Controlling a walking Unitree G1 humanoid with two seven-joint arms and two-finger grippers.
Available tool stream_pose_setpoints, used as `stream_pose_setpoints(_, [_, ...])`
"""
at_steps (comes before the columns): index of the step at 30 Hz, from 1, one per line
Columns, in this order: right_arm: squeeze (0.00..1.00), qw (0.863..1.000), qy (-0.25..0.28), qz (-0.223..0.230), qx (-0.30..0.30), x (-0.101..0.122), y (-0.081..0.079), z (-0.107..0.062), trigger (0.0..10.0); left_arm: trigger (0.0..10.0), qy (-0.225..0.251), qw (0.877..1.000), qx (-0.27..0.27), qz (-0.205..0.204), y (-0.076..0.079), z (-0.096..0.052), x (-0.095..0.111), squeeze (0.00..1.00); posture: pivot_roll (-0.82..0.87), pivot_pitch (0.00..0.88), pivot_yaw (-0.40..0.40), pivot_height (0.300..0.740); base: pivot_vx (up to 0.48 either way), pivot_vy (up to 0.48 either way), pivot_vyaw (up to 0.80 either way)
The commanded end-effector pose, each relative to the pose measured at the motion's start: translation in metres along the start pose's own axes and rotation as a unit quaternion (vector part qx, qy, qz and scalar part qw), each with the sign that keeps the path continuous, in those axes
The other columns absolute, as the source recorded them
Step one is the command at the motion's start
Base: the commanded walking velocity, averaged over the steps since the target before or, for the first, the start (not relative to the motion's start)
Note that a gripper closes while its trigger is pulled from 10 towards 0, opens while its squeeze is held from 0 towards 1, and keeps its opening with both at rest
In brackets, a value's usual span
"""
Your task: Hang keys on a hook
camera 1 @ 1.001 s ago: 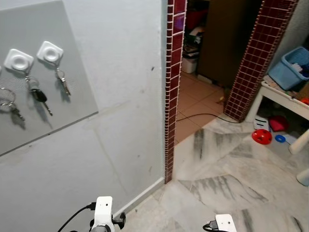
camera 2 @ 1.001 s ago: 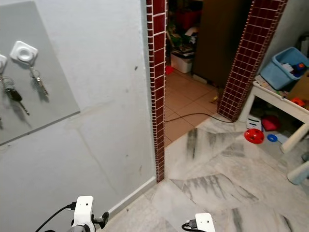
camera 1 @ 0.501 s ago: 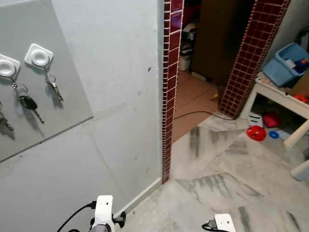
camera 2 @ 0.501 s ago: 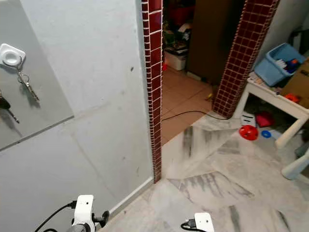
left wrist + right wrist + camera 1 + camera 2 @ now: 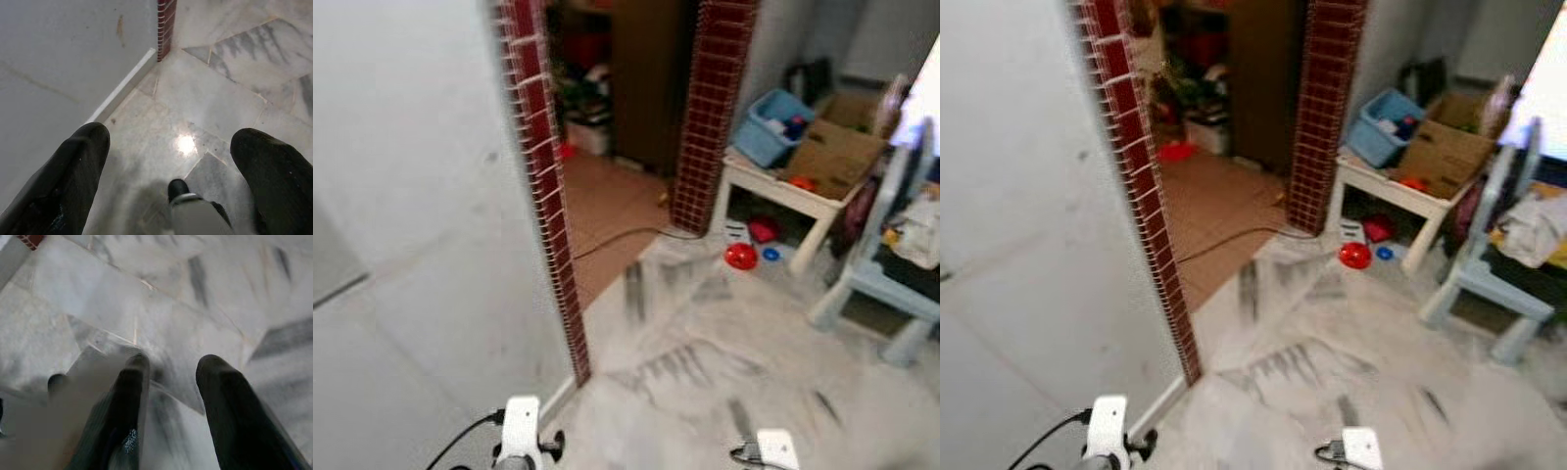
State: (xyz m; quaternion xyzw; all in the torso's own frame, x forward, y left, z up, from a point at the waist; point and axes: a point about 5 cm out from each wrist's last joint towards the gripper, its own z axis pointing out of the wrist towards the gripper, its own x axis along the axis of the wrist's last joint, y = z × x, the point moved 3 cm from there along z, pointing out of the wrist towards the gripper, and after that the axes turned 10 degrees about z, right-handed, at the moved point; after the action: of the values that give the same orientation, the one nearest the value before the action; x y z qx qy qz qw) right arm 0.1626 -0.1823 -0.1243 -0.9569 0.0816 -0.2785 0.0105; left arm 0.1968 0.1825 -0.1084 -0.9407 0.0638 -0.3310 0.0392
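No readable text, labels, brands or numbers anywhere; head views are motion-blurred and the cardboard box (image 5: 843,145) shows no legible print.

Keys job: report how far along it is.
Done: keys hang on the hooks on the wall board. In hand: nothing; the left gripper and right gripper hang open, empty, above the marble floor, head facing the red-tiled pillar. Left: nothing evident.

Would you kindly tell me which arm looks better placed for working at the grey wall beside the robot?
Left, tentatively. The left gripper hangs open close beside the grey wall, while the right gripper, also open, hangs over the marble floor farther from that wall. Neither holds anything.
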Motion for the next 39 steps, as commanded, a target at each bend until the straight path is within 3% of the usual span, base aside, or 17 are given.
stream_pose_setpoints(1, [0.0,1.0,-0.008,0.0,0.005,-0.0033,-0.0027,-0.0001,10.0,10.0,0.004,1.0,-0.012,0.006,0.0089,0.0016,0.0053,0.0,-0.05,0.004,0.065,0.74,0.0,-0.341,-0.61])
stream_pose_setpoints(18, [0.0,1.0,-0.007,0.005,0.002,-0.0019,-0.0022,0.0002,10.0,10.0,-0.012,1.0,-0.008,0.001,0.0083,0.0011,-0.0002,0.0,-0.05,0.0,0.063,0.74,0.0,-0.074,-0.56])
stream_pose_setpoints(31, [0.0,1.0,-0.009,0.004,0.002,-0.0036,-0.0016,-0.0002,10.0,10.0,-0.015,1.0,-0.02,0.019,0.0124,0.0015,0.0003,0.0,-0.05,0.0,0.065,0.74,0.0,0.0,-0.56])
stream_pose_setpoints(39, [0.0,1.0,-0.01,0.005,0.001,-0.0045,-0.0019,-0.0003,10.0,10.0,-0.017,0.999,-0.02,0.029,0.0123,0.0015,-0.0001,0.0,-0.06,0.0,0.069,0.74,0.0,-0.382,-0.56])
